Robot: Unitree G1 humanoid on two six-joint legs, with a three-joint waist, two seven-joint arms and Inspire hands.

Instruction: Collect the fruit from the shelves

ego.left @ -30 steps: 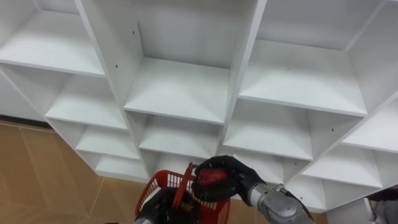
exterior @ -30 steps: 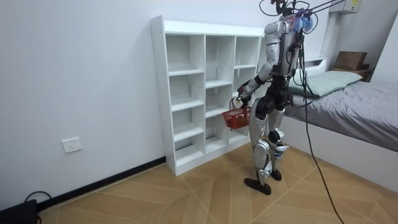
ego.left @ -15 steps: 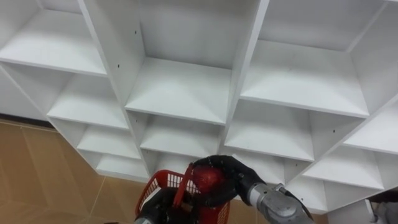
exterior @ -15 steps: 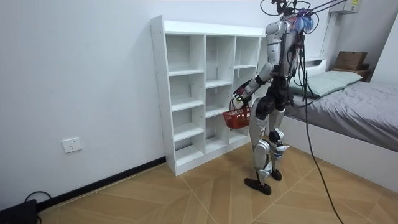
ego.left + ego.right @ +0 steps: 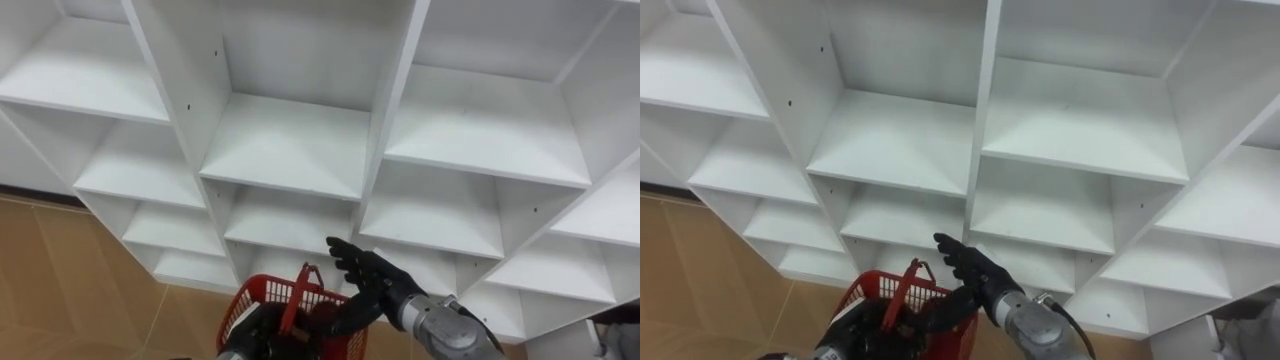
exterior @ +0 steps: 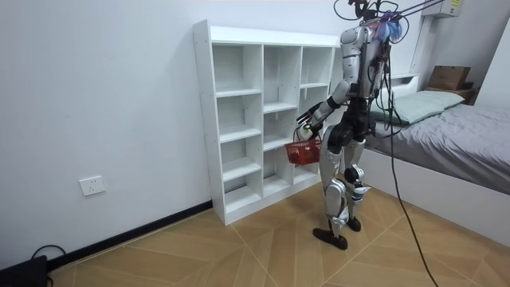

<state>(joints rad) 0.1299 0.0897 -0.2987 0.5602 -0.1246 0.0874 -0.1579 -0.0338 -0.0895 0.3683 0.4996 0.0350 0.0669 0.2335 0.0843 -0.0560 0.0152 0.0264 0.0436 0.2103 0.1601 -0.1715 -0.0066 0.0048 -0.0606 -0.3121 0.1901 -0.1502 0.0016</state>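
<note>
Fingers of the right hand are spread wide and straight, gripping nothing. Just below and to their left hangs the red basket, its handle standing up beside them. The left hand shows dark at the basket's near side, its grip too hidden to tell. Whether fruit lies in the basket cannot be made out. Beyond the fingers rise the white closet shelves, with wooden floor off to the left. A bed stands behind the upright robot.

body – silver-grey, dark joints | right robot hand – black, grey metal wrist | dark cables overhead
</note>
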